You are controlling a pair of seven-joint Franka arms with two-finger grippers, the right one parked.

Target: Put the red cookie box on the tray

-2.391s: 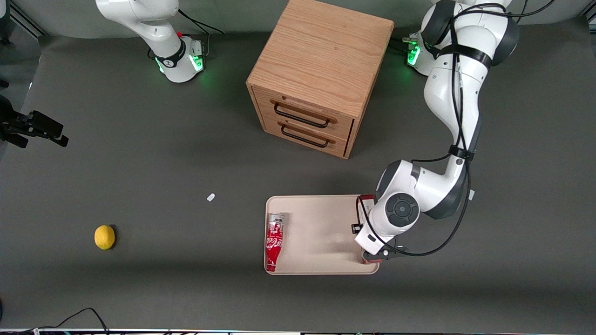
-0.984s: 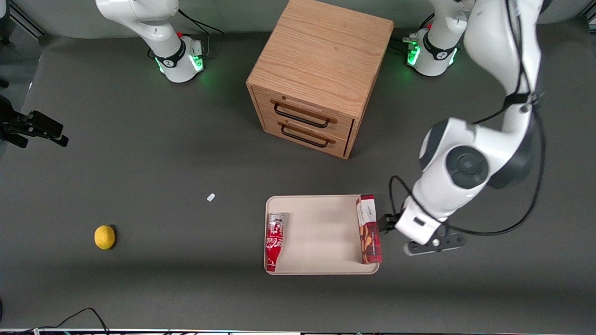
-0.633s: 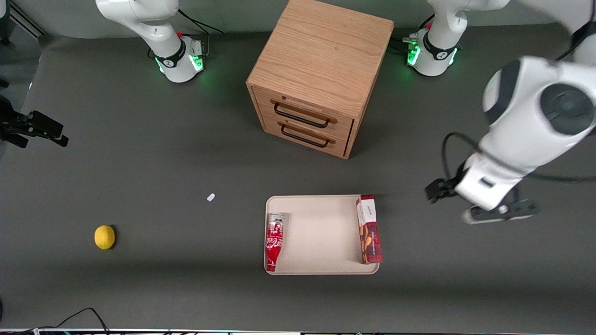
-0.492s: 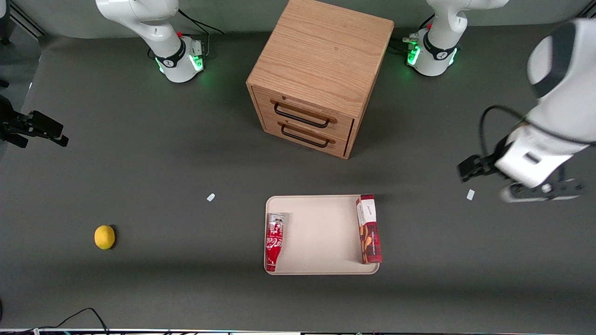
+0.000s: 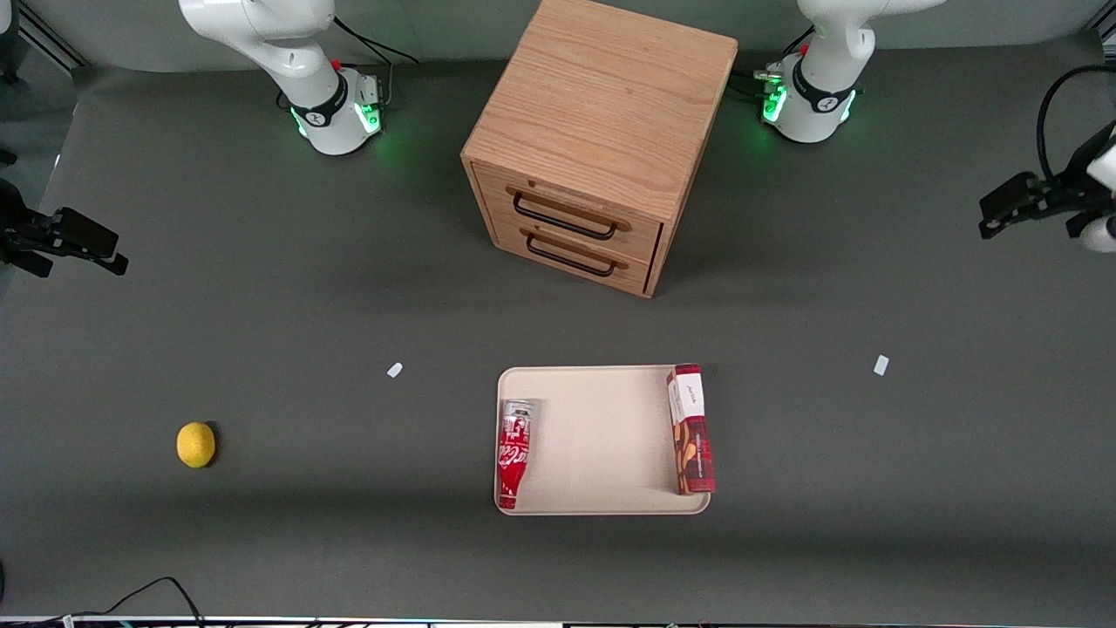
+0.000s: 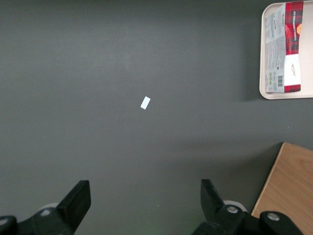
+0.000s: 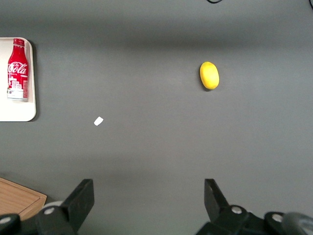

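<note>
The red cookie box [image 5: 690, 429] lies flat on the beige tray [image 5: 602, 440], along the tray's edge nearest the working arm's end. It also shows in the left wrist view [image 6: 286, 46], lying on the tray [image 6: 264, 93]. My left gripper [image 5: 1011, 205] is raised at the working arm's end of the table, well away from the tray and farther from the front camera than it. In the left wrist view the gripper [image 6: 144, 200] is open and empty over bare grey table.
A red Coca-Cola bottle [image 5: 514, 452] lies on the tray's edge toward the parked arm. A wooden two-drawer cabinet [image 5: 602, 148] stands farther back. A lemon [image 5: 195, 444] lies toward the parked arm's end. Small white scraps [image 5: 881, 365] [image 5: 395, 370] lie on the table.
My left gripper has let go of the cookie box, which stays on the tray, and has moved up and away toward the working arm's end of the table.
</note>
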